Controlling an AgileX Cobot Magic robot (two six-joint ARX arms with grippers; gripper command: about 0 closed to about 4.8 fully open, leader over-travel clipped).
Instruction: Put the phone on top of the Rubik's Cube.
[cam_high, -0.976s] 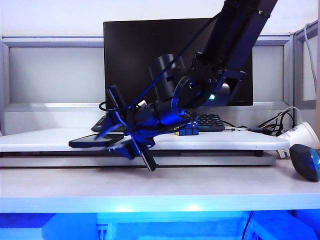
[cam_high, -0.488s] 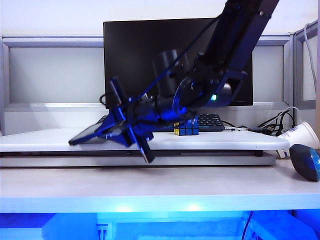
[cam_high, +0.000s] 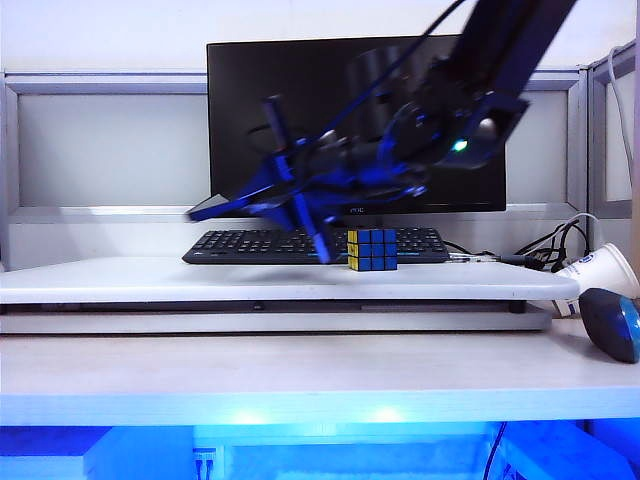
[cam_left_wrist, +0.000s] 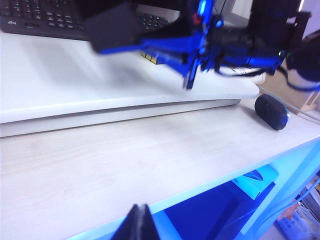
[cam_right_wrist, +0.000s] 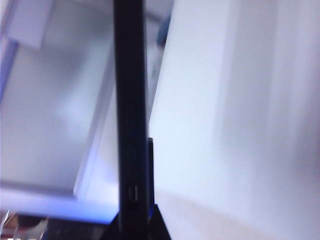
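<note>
The phone (cam_high: 222, 206) hangs tilted in the air above the white raised platform (cam_high: 120, 280), with my right gripper (cam_high: 264, 194) shut on its right end. The Rubik's Cube (cam_high: 372, 249), blue with a yellow column, stands on the platform lower and to the right of the gripper, in front of the keyboard. In the right wrist view the phone (cam_right_wrist: 131, 100) shows edge-on between the right gripper's (cam_right_wrist: 133, 226) jaws. The left wrist view shows the phone (cam_left_wrist: 113, 27) held aloft and a corner of the cube (cam_left_wrist: 151, 56) behind it. My left gripper (cam_left_wrist: 141, 223) is shut at the desk's front edge, holding nothing.
A black keyboard (cam_high: 250, 245) and a monitor (cam_high: 300, 100) stand behind the cube. A paper cup (cam_high: 598, 270) lies on its side and a dark mouse (cam_high: 612, 322) rests on the lower desk at the far right. Cables trail beside the cup.
My right gripper has lifted the phone off the platform, carrying it up and to the right toward the cube. The left arm has not moved.
</note>
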